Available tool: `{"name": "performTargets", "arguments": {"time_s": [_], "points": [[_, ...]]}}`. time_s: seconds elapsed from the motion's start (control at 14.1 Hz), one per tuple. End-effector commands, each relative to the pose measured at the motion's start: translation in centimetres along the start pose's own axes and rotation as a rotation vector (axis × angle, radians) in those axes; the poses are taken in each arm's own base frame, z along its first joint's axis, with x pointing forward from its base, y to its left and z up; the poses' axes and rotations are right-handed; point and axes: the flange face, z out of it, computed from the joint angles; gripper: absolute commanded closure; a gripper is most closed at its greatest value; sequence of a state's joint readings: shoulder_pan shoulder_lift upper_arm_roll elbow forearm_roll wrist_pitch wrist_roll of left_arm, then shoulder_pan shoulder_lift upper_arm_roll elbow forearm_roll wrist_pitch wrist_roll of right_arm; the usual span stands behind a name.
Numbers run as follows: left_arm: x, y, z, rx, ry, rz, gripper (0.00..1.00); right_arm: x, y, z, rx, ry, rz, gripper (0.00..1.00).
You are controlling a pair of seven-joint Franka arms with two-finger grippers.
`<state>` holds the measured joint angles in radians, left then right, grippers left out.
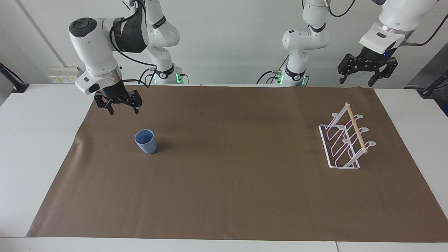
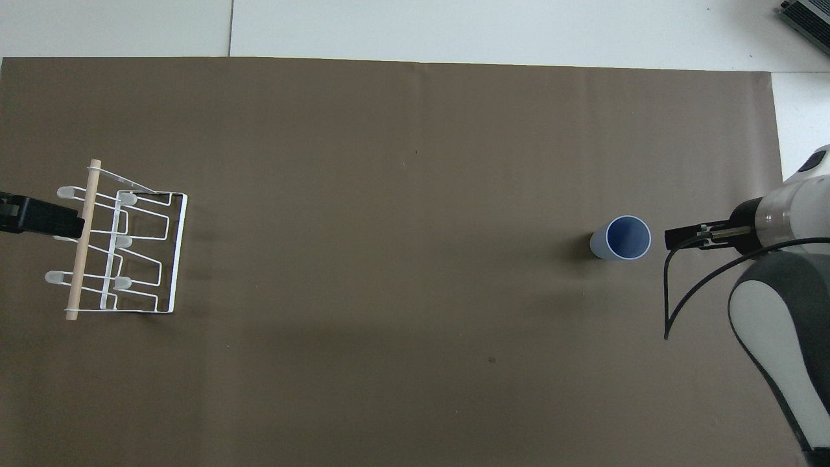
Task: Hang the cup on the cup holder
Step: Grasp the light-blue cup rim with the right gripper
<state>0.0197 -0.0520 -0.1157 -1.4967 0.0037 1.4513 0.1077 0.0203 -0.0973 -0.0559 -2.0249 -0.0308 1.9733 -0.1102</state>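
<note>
One cup (image 1: 145,140) stands on the desk (image 1: 42,147), at about nine o'clock in the facing view. One cup holder (image 1: 344,140) sits at about three o'clock there; it carries one wooden rod (image 1: 356,128) and six white pegs can be made out. One brown mat (image 1: 224,196) covers the desk. Two arms show, each with one gripper: right gripper (image 1: 120,106), left gripper (image 1: 365,71).

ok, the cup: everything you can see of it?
The cup is a small light blue tumbler, plastic by its look, matte, without a handle, narrowing toward its base. It stands upright, mouth up and empty, on the brown mat toward the right arm's end of the table. Nothing touches it but the mat.
</note>
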Motion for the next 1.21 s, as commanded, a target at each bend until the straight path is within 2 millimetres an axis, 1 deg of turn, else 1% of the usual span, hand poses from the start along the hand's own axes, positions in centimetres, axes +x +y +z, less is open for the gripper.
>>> {"name": "performTargets", "arguments": {"time_s": [0.0,0.07,0.28,0.36,0.43,0.5,0.57,0.71,0.78,0.85,0.92,1.07,1.14], "points": [[-0.9,-0.2,-0.1,0.002,-0.007,-0.004,0.00,1.2,1.0,5.0,0.022,-0.031,-0.045,0.00],[-0.9,-0.2,-0.2,0.002,-0.006,-0.004,0.00,1.8,1.7,6.8,0.064,-0.022,-0.023,0.00],[-0.9,-0.2,-0.2,0.002,-0.006,-0.004,0.00,3.3,1.3,10.4,0.087,0.006,-0.020,0.00],[-0.9,-0.2,-0.2,0.002,-0.006,0.002,0.00,3.2,0.9,10.9,0.083,0.018,-0.029,0.00],[-0.9,0.1,-0.2,0.002,-0.007,0.000,0.00,3.0,0.8,11.0,0.084,0.016,-0.037,0.00],[-0.9,0.2,-0.2,0.002,-0.006,0.003,0.00,2.6,0.6,11.6,0.084,0.012,-0.039,0.00],[-0.9,-0.1,-0.2,0.002,-0.007,-0.003,0.00,2.3,0.5,12.0,0.084,0.014,-0.038,0.00],[-1.1,-0.2,-0.1,0.001,-0.015,-0.008,0.00,2.3,0.6,13.0,0.081,0.023,-0.036,0.00],[-1.2,-0.2,0.2,0.000,-0.028,-0.008,0.00,2.0,0.5,13.6,0.081,0.018,-0.036,0.00],[-1.2,-0.2,0.0,0.001,-0.023,-0.012,0.00,2.0,0.5,13.5,0.081,0.019,-0.037,0.00],[-1.2,0.0,0.0,0.001,-0.018,-0.021,0.00,2.0,0.5,13.6,0.081,0.018,-0.037,0.17],[-0.8,0.7,-0.1,0.004,0.004,-0.101,0.00,2.0,0.4,13.5,0.081,0.020,-0.043,0.79],[-0.7,0.9,0.0,0.003,0.011,-0.116,0.00,2.0,0.4,13.5,0.081,0.018,-0.042,1.00]]}}
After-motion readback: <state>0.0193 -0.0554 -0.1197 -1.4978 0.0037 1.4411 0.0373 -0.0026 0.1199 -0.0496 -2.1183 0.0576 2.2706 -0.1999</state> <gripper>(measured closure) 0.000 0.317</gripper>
